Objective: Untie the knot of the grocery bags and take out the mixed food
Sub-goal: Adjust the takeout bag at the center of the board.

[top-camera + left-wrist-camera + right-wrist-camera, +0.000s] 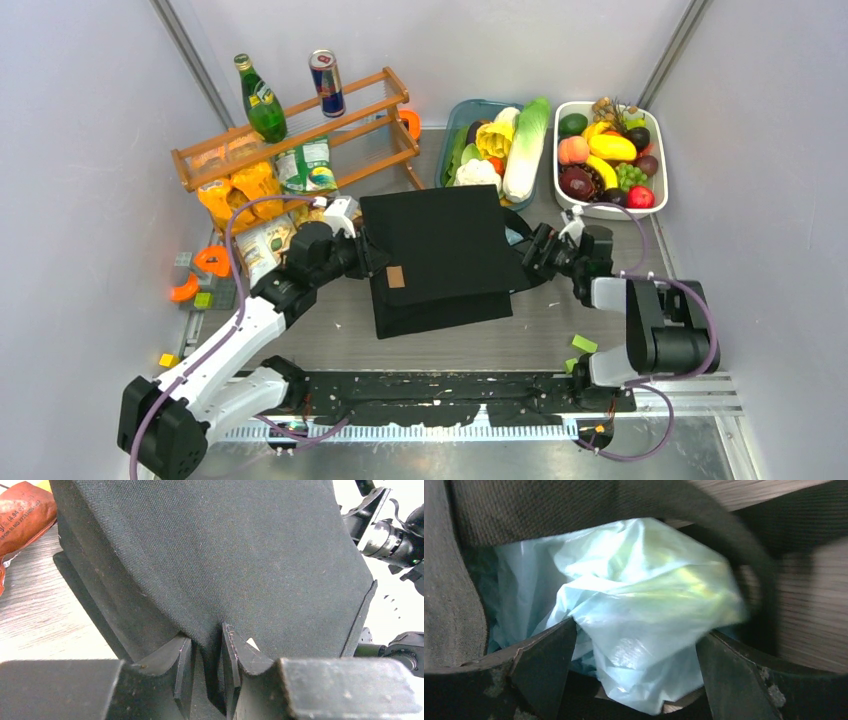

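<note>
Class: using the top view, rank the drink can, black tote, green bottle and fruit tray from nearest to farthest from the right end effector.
From the right end effector:
1. black tote, immediately to its left, at the fingertips.
2. fruit tray, behind it, back right.
3. drink can, far back left.
4. green bottle, farther left still.

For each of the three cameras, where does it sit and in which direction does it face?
Top external: above and behind the arm bases, facing down on the table; left arm and right arm show, meeting at the black tote.
Left wrist: on the left arm, facing the tote's side; the left gripper pinches a fabric fold.
Right wrist: on the right arm, facing into the tote's mouth at the light-blue plastic bag; the right gripper is open around it.
Shared: all show the tote.
</note>
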Motion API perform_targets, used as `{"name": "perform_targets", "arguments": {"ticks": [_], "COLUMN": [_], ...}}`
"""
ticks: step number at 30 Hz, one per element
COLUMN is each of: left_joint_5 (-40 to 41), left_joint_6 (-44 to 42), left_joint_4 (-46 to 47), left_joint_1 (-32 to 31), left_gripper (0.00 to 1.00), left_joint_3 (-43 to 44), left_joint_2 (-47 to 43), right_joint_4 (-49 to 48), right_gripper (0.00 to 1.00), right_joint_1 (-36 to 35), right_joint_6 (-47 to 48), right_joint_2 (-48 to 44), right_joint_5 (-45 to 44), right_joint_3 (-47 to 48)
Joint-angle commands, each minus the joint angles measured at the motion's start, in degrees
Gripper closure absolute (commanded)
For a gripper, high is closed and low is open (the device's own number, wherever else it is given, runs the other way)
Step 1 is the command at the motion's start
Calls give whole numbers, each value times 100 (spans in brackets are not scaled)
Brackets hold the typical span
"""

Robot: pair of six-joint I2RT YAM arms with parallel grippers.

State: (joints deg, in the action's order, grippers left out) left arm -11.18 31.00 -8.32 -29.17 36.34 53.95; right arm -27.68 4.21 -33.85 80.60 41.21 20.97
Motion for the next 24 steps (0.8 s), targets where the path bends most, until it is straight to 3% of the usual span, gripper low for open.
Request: {"name": "perform_targets", "arguments": {"ticks": [1, 2, 4, 5, 9, 12, 13, 15, 18, 20, 24], "left_joint_5": [-136, -137, -187, -254, -786, -1220, -1229, -1137, -1109, -1196, -1412], "left_joint_6": [-167, -177, -186, -187, -254, -370, -450, -646, -768, -740, -518], "left_joint_4": [-118, -105, -29, 43, 425, 669, 681, 691, 874, 1214, 2110], "left_joint_1": [-19, -19, -19, -19, -19, -81, -129, -353, -719, -864, -1106], "left_gripper": [74, 74, 75, 76, 85, 90, 91, 92, 93, 93, 93], "left_joint_3": [33, 14, -46, -94, -224, -128, -58, 116, 414, 601, 1005], "left_joint_2": [152, 151, 150, 145, 218, 320, 352, 412, 565, 737, 1136], "right_joint_4": [-1887, -2099, -2795, -3345, -5212, -5597, -5484, -4658, -2287, -572, 1599], "right_gripper": [3, 2, 11, 26, 61, 86, 89, 94, 95, 95, 95], "right_joint_1": [-591, -756, -977, -1089, -1199, -1205, -1217, -1224, -1256, -1281, -1282], "right_joint_6": [-744, -890, -1326, -1698, -2955, -3381, -3330, -2960, -1646, -738, 362], "right_joint_2": [574, 789, 1125, 1325, 1690, 1529, 1307, 749, -254, -1363, -2438], "right_joint_5": [536, 585, 742, 812, 948, 959, 963, 933, 696, 435, 204], "right_joint_3": [179, 210, 312, 362, 307, 281, 287, 333, 632, 991, 1838]}}
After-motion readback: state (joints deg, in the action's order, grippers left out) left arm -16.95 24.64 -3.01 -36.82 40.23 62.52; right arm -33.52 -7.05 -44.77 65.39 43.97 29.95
